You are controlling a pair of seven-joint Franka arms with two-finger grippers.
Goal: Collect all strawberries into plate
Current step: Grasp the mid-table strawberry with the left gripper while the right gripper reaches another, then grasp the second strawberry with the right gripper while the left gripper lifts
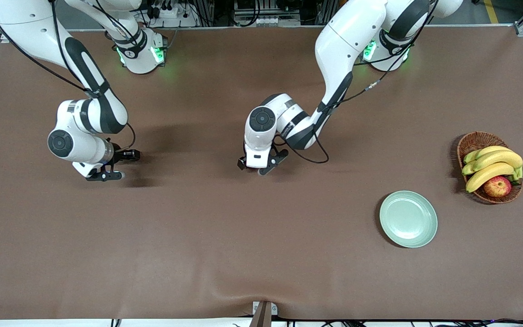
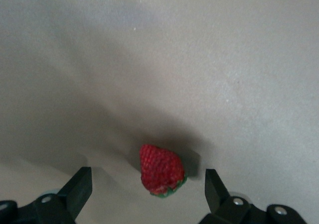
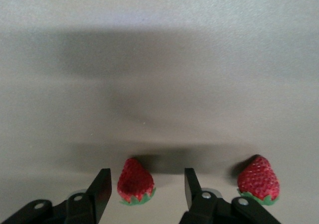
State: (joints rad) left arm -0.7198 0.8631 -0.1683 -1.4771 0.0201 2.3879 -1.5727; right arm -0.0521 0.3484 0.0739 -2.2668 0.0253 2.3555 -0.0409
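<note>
Plate (image 1: 408, 219) first: it sits bare in the lower right of the front view, pale green and glossy, with not one berry on it. So nothing is collected yet, as I judge it, and all three strawberries are left to carry over.

None of the berries shows in the front view; the arms' hands cover them. The wrist views find them. In the left wrist view one strawberry (image 2: 160, 169) lies on the brown table (image 1: 198, 245), low in the frame and a little left of centre, leafy cap toward the camera. The left gripper (image 2: 148, 186) stands wide around it, a finger well clear on each side, touching nothing. In the front view that gripper (image 1: 261, 167) hangs low at mid-frame, well apart from the plate.

In the right wrist view two berries lie side by side along the bottom of the frame. The nearer strawberry (image 3: 135, 181) sits between the fingers of the right gripper (image 3: 147, 188), which look half drawn in, with a sliver of table showing on either side of the fruit; I would not call it gripped yet. The second strawberry (image 3: 258, 180) lies outside the fingers, at the lower right of that frame. In the front view the right gripper (image 1: 107, 175) is down at the left of the frame, a long way from the plate.

A wicker basket (image 1: 475, 141) of bananas (image 1: 493, 164) and an apple (image 1: 497, 186) sits at the right edge, above the plate.
</note>
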